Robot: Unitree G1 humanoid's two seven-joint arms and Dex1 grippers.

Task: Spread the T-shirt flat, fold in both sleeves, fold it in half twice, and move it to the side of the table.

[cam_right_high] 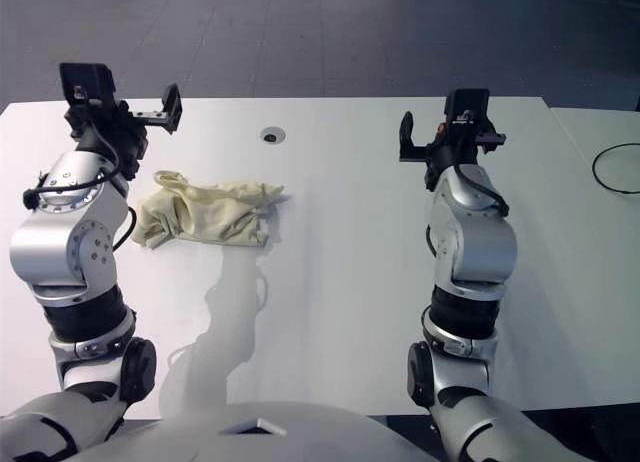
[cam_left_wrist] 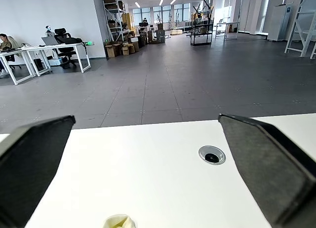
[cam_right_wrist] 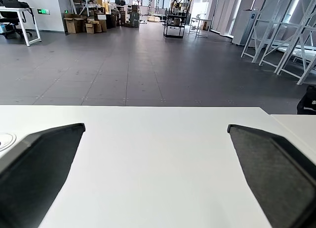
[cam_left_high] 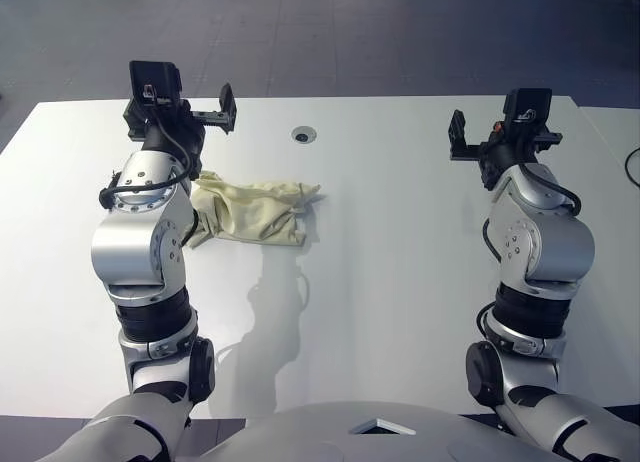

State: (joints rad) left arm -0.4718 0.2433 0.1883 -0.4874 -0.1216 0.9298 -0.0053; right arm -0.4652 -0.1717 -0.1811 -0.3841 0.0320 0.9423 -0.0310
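T-shirt point(cam_left_high: 250, 212): crumpled on the left half of the table point(cam_left_high: 400, 242), beside the left arm | left gripper point(cam_left_high: 181, 112), right gripper point(cam_left_high: 503, 134): fingers wide apart, holding nothing | advice: grip opposite hems, pull outward gently | views: head view gives the whole bundle, left wrist view just a tip.

The T-shirt point(cam_left_high: 250, 212) is wrinkled, matt cloth; the table point(cam_left_high: 400, 272) is smooth and matt.
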